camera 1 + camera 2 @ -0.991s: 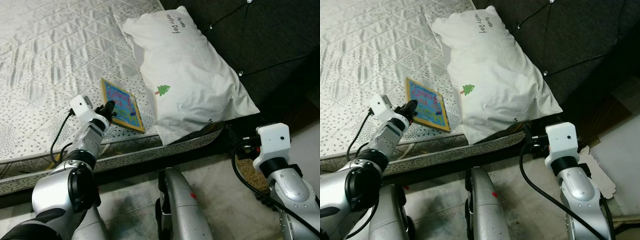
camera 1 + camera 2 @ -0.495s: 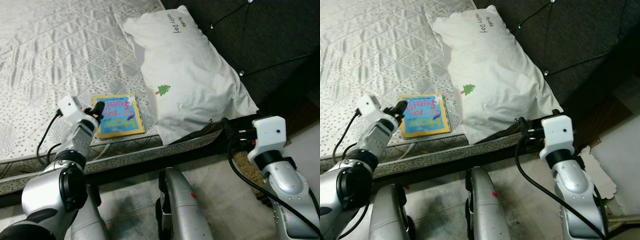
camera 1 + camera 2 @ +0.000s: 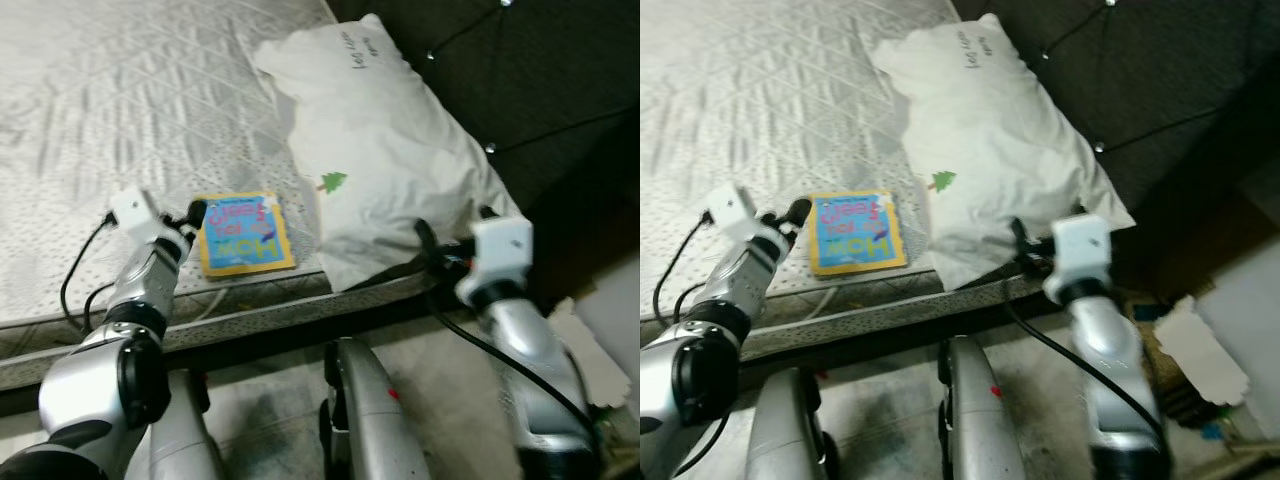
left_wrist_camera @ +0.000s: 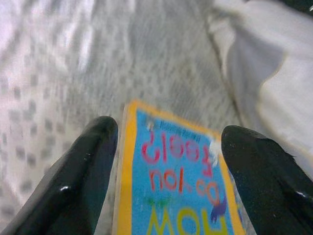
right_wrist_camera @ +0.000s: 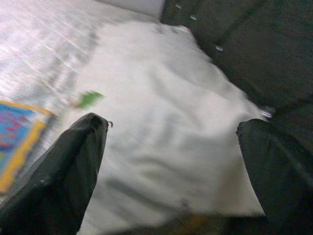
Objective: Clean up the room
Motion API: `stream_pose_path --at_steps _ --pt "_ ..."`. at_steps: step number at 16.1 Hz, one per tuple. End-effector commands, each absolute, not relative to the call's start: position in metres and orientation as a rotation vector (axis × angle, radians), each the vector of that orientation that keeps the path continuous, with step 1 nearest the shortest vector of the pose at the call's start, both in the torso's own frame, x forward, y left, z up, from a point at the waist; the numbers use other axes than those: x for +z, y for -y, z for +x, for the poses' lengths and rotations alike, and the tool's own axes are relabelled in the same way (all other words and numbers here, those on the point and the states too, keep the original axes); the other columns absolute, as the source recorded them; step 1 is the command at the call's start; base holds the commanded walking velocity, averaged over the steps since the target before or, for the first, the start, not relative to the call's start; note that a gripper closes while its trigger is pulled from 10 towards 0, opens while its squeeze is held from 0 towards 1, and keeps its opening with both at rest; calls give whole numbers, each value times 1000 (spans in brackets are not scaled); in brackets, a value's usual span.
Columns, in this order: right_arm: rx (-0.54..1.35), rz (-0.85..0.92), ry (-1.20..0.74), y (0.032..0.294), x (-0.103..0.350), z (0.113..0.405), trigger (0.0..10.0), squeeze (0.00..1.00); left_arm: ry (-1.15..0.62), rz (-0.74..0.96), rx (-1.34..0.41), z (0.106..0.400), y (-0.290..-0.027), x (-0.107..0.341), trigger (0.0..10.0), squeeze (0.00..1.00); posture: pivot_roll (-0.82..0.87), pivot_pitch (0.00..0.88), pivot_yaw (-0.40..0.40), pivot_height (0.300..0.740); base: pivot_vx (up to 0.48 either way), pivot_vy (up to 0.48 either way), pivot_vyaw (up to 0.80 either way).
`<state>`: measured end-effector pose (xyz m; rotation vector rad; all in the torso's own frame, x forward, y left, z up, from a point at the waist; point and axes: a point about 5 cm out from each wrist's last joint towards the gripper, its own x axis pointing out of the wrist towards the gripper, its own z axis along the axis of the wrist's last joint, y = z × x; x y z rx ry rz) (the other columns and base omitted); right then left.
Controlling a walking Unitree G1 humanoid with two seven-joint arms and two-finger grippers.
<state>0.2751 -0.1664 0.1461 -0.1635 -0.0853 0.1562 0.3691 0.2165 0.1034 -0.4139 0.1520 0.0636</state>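
Note:
A picture book (image 3: 243,232) with a yellow border and blue cover lies flat on the mattress (image 3: 100,120), near its front edge and just left of the white pillow (image 3: 390,170). My left gripper (image 3: 193,215) is at the book's left edge. In the left wrist view it is open (image 4: 171,132), its black fingers (image 4: 93,147) astride the book (image 4: 181,181) without gripping it. My right gripper (image 3: 425,240) is raised at the pillow's near corner. In the right wrist view it is open (image 5: 173,127) and faces the pillow (image 5: 161,98).
A dark tufted headboard (image 3: 540,70) stands behind the pillow at the right. The bed's dark frame edge (image 3: 260,335) runs in front of me, with bare floor (image 3: 270,410) below. Crumpled white paper (image 3: 1200,350) and small clutter lie on the floor at the right.
The book went from tilted up in my left gripper to lying flat, and that gripper let go. My right arm swung left to the pillow's corner. The camera shifted slightly.

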Motion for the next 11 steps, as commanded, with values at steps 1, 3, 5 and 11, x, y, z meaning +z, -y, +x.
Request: stream_pose_path --at_steps 1,3,5,11 --pt "160 -158 86 163 143 280 10000 0 -106 -362 43 369 -216 108 10000 1000 -99 72 -68 590 0 0 0" --pt "205 -109 101 141 139 295 10000 0 -25 -300 52 361 -216 106 10000 1000 -30 38 -41 590 0 0 0" --pt "236 -89 107 131 137 302 10000 0 4 -277 58 355 -215 103 10000 1000 -6 20 -28 590 0 0 0" --pt "276 -29 130 109 134 339 10000 0 114 -108 105 331 -197 111 10000 0 67 0 18 590 0 0 0"
